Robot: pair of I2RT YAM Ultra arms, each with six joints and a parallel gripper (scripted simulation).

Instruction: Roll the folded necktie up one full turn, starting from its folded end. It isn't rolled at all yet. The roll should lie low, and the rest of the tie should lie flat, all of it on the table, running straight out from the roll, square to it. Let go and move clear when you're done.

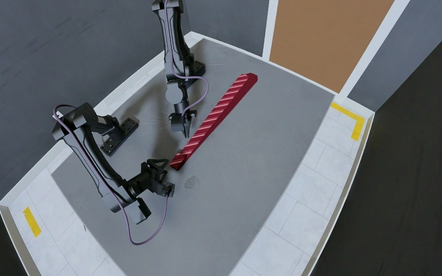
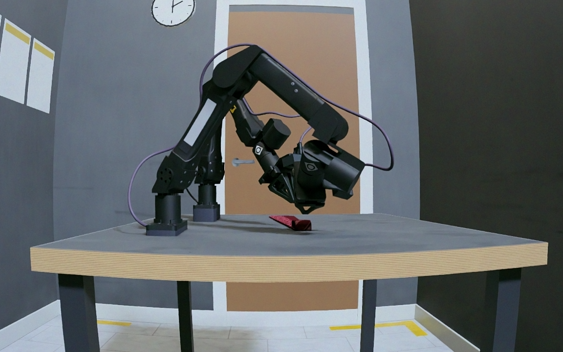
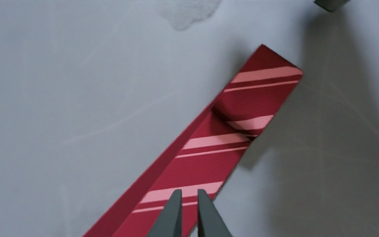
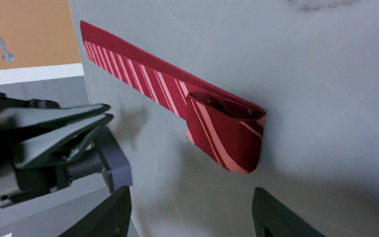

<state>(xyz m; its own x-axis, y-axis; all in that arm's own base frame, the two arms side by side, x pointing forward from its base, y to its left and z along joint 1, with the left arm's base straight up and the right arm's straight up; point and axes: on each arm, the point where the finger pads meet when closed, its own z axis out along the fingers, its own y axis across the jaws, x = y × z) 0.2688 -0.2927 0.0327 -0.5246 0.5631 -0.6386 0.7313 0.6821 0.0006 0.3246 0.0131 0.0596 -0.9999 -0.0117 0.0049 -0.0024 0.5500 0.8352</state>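
The striped red necktie (image 1: 215,116) (image 2: 290,222) (image 3: 202,164) (image 4: 163,89) lies lengthwise on the tabletop (image 1: 267,154) (image 2: 384,236) (image 3: 77,82) (image 4: 324,99). Its far end is near the door-side edge; its folded end (image 1: 178,161) (image 2: 303,225) (image 3: 258,99) (image 4: 226,138) is further inboard, well apart from that edge. At the folded end, fabric doubles back over the strip. The right wrist view shows inner layers and a hollow in this raised fold; the strip beyond extends straight.

Labels: a yellow label (image 2: 232,108) on the left arm (image 1: 174,41) (image 2: 248,122) and a square emblem (image 2: 310,166) on the wrist of the right arm (image 1: 88,154) (image 2: 292,83) are too small to read.

The left gripper (image 1: 186,137) (image 2: 292,200) (image 3: 189,199) (image 4: 110,110) is closed to a narrow gap and holds nothing. In the top view, its tips appear beside the tie's long side facing the arm-base edge. The right gripper (image 1: 166,168) (image 2: 304,210) (image 4: 191,197) is about half open and holds nothing. It is above the tabletop, near the folded end and apart from it.

In the exterior view, the two grippers overlap. The left wrist view cuts off the tie's far end. The top view cuts off the tabletop corner opposite the door and the upper left arm. The fold's innermost layers are in shadow.
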